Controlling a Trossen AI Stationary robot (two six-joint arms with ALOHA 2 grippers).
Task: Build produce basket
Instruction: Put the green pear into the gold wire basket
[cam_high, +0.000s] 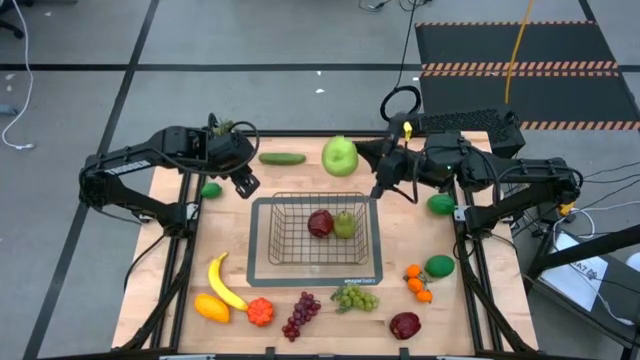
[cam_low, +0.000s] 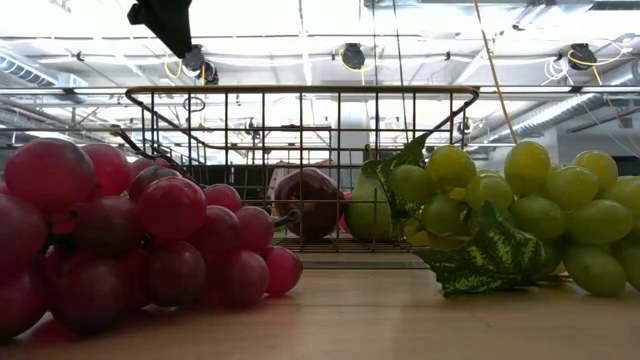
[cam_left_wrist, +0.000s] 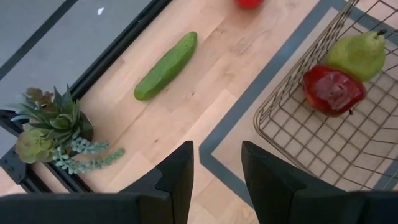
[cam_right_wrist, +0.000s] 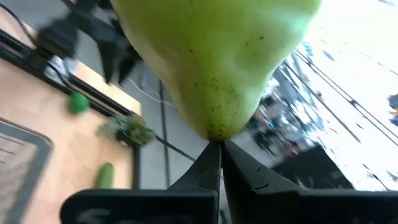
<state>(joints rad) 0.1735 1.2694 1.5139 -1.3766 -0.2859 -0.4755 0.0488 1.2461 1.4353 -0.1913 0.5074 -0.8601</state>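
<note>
The wire basket (cam_high: 268, 240) stands on its dark base at the table's middle, with a red apple (cam_high: 320, 223) and a small green pear (cam_high: 344, 224) lying in it. My right gripper (cam_high: 370, 157) is shut on a large green pear (cam_high: 340, 156) in the air just beyond the basket's far edge. My left gripper (cam_high: 247, 184) hangs open and slanting downward above the basket's far left corner, with nothing between its fingers (cam_left_wrist: 180, 168). More produce lies loose on the table around the basket. My right gripper (cam_right_wrist: 219, 155) has the large green pear by its narrow stem end (cam_right_wrist: 216, 132), pinched at the tips of the two shut fingers; the stem itself is hidden between them. The fingers come level from the table's right. The pear sticks out sideways beyond them, lifted clear.
A cucumber (cam_high: 282, 158) lies at the far edge, with a small potted plant (cam_left_wrist: 53, 127) at the far left corner. Green balls (cam_high: 441, 203) and oranges (cam_high: 419, 283) are at the right. A banana (cam_high: 225, 283), red grapes (cam_high: 302, 315), green grapes (cam_high: 355, 298) and an apple (cam_high: 405, 325) line the near edge.
</note>
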